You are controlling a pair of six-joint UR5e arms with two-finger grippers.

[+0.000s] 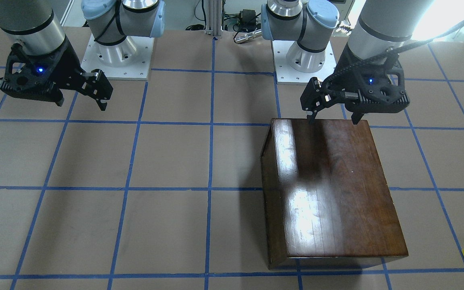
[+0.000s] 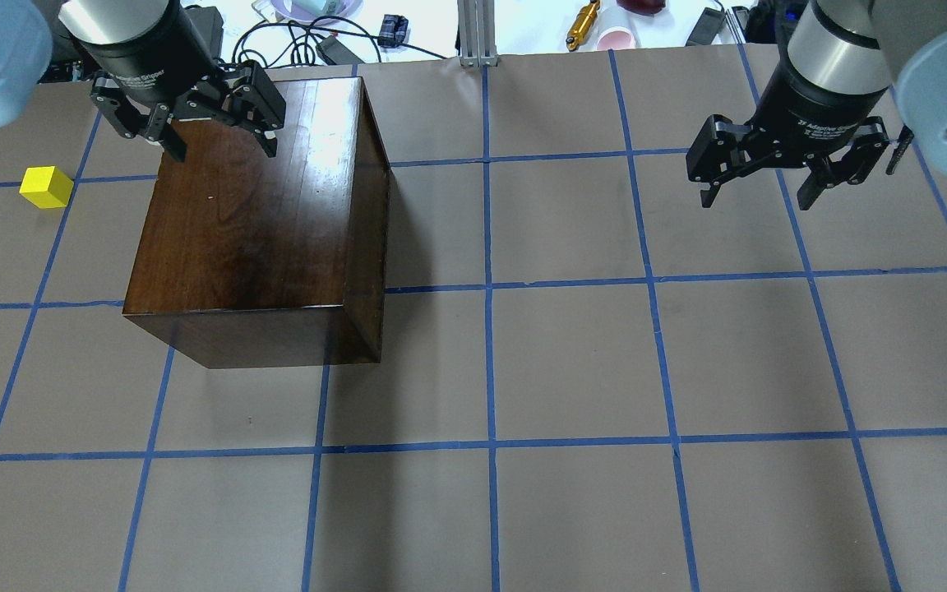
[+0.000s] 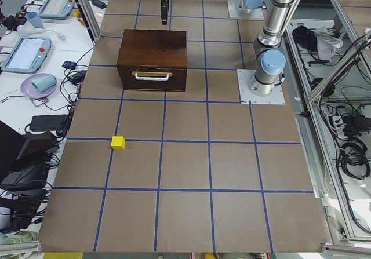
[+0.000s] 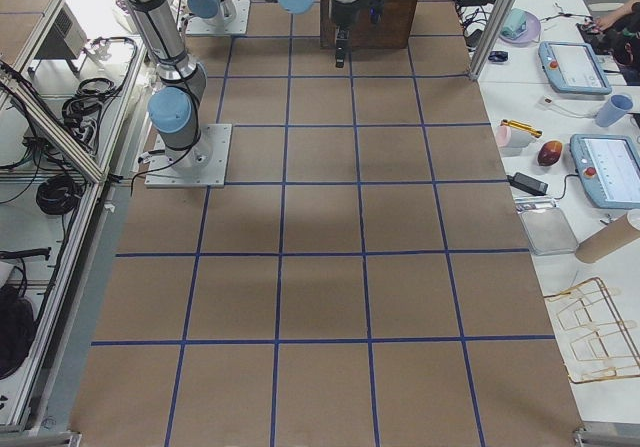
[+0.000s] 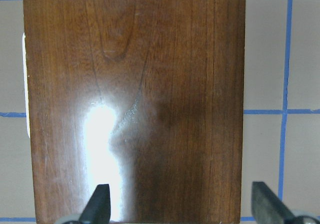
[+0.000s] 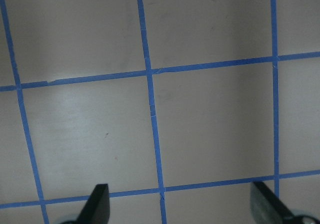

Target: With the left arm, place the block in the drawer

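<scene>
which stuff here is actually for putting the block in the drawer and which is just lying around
For the job:
- yellow block, on the table
- drawer, shut, in the cabinet
- left gripper, open above the cabinet

Lying about:
- right gripper, open over bare table
- tablet
- purple plate

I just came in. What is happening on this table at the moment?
Nothing is held yet. The left hand is open and hangs above the top of the dark wooden cabinet, whose drawer is shut. The yellow block lies on the table in front of the drawer, apart from the cabinet. The right hand, also open, hangs over the table far from both.
</scene>
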